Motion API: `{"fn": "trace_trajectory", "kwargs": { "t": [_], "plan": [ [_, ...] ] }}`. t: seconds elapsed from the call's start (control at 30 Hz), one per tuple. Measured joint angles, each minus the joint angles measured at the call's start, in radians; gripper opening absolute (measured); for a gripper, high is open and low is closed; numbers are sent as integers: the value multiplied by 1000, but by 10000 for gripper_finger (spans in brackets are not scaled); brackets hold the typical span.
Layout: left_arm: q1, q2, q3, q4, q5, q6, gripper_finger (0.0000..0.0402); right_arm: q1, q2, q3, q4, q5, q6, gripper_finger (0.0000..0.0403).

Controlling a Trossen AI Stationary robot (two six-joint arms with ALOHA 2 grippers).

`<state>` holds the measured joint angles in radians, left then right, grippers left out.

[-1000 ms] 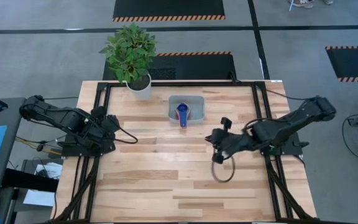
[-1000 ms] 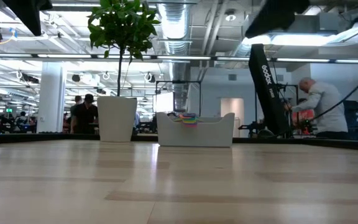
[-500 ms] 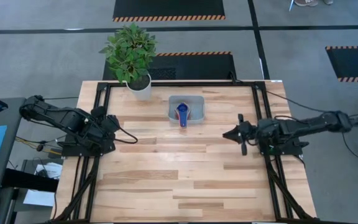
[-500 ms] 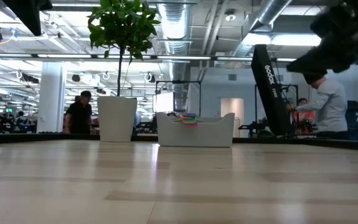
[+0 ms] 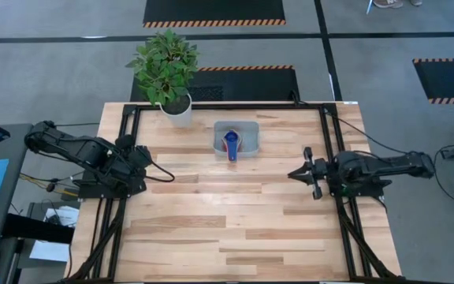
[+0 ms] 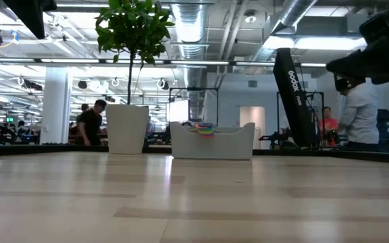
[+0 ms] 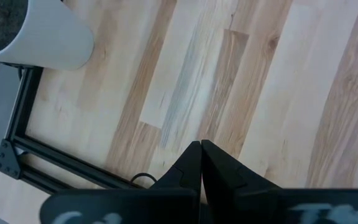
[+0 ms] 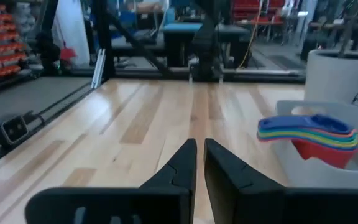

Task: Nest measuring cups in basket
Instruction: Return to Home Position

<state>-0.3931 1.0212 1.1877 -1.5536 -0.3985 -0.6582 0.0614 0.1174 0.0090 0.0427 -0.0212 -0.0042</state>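
The measuring cups (image 5: 231, 145) sit nested in one stack inside the basket (image 5: 248, 130), at the table's far middle. Their stacked handles (image 8: 307, 134) fan out over the basket wall (image 8: 291, 109), a blue one on top and a red bowl lowest. The low view shows the basket (image 6: 213, 143) with the coloured handles (image 6: 204, 129) above its rim. My left gripper (image 5: 142, 155) hangs shut over the table's left edge, fingertips together (image 7: 201, 144). My right gripper (image 5: 292, 173) points level from the right edge toward the left, a narrow slit between its fingers (image 8: 200, 144), nothing in them.
A white plant pot (image 5: 177, 110) with a leafy plant stands at the far left of the table, left of the basket. Black frame rails (image 5: 339, 158) run along both side edges. People move about in the room behind the table (image 6: 358, 111).
My right gripper has drawn back from the table's middle toward its right edge and sunk lower. It has tipped from slanting down to pointing level. The basket and cups have stayed in place.
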Motion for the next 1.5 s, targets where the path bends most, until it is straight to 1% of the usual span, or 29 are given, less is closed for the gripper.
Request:
{"fn": "trace_trajectory", "kwargs": {
  "t": [0.17,0.27,0.53,1.07,1.2,1.27,1.33,1.37,1.4,1.43,1.47,1.5],
  "plan": [
    [0,0,0,0,0,0,0,-13,-119,-1,-13,5,-37,56],
    [0,0,0,0,0,0,0,-18,-116,-1,-18,5,-45,56],
    [0,0,0,0,0,0,0,-18,-116,-2,-16,25,64,56],
    [0,0,0,0,-1,2,0,-18,-115,-3,-14,25,65,56],
    [0,0,0,-7,-90,127,0,-18,-115,-3,-14,25,65,56],
    [0,0,0,6,-114,187,0,-18,-115,-3,-14,25,65,56],
    [0,-14,0,106,-108,128,0,-18,-115,-3,-14,25,65,56],
    [0,-31,-1,177,-117,96,0,-18,-115,-3,-14,25,65,56],
    [0,-55,-11,273,-149,86,0,-18,-115,-3,-14,25,65,56],
    [0,-87,-30,394,-185,108,0,-18,-115,-3,-14,25,65,56],
    [1,-125,-64,564,-208,183,0,-18,-115,-3,-13,25,65,56],
    [2,-166,-108,749,-204,295,0,-18,-115,-3,-12,25,65,56]
  ]
}}
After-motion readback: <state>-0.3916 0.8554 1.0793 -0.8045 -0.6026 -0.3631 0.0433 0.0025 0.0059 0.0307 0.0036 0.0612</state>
